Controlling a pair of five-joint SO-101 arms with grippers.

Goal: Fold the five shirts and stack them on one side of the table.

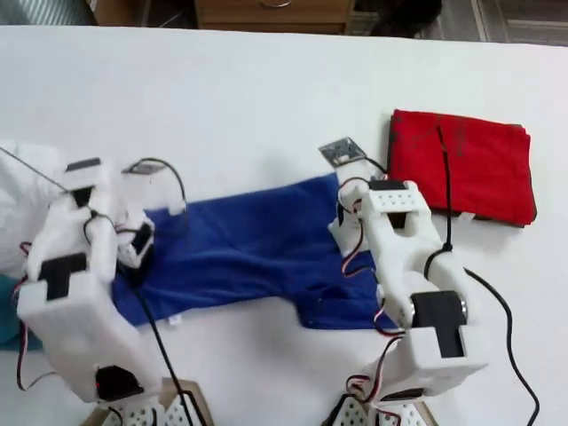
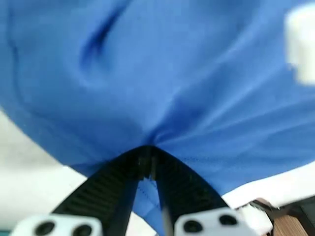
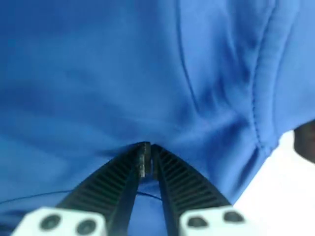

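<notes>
Currently left claw [image 2: 147,160], right claw [image 3: 146,155] each pinch blue shirt [image 1: 248,244] between tips.

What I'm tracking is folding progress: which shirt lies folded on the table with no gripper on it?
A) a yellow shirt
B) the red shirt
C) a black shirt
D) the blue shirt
B: the red shirt lies folded flat on the table, while the left gripper and the right gripper are each shut on the blue shirt.
</notes>
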